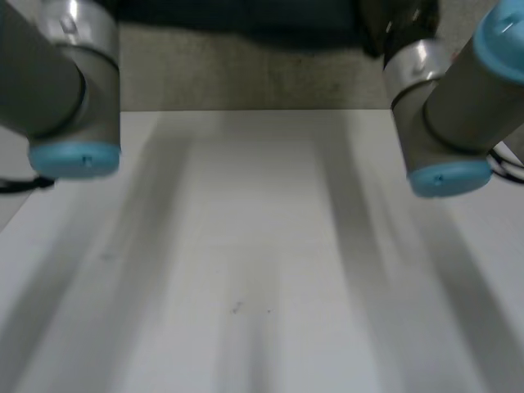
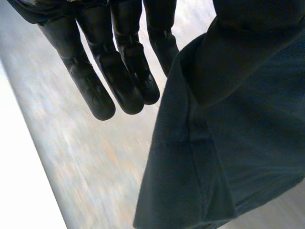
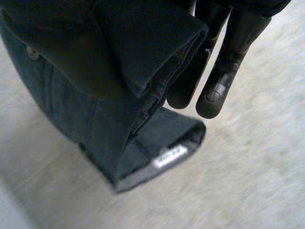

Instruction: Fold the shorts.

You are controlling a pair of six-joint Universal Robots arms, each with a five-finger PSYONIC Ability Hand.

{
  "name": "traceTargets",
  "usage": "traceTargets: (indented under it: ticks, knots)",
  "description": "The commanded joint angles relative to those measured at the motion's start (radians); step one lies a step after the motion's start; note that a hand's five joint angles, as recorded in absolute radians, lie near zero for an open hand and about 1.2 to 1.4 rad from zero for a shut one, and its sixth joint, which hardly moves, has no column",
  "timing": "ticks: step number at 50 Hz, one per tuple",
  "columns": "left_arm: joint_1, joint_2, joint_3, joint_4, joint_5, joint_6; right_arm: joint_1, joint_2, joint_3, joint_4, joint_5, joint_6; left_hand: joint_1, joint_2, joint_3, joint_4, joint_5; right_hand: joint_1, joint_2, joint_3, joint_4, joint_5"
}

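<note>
The dark blue shorts hang in the air beside my left hand. That hand's fingers are straight, and the cloth drops from the thumb side, where it is pinched. My right hand holds another part of the shorts against its straight fingers. The folded waistband hangs under that palm, with a white label at its lower end. From the head camera, the shorts are a dark band beyond the table's far edge, stretched between the two arms.
The white table lies bare below both arms. A grey wall stands past its far edge and shows behind both hands. A pale table edge passes beside the left hand.
</note>
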Motion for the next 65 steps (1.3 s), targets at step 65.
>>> traceTargets:
  ticks: [65]
  knots:
    - [-0.131, -0.741, 0.495, -0.327, 0.13, 0.407, -0.118, 0.166, 0.23, 0.547, 0.113, -0.084, 0.249, 0.198, 0.206, 0.195, 0.256, 0.48, 0.224, 0.205, 0.204, 0.245]
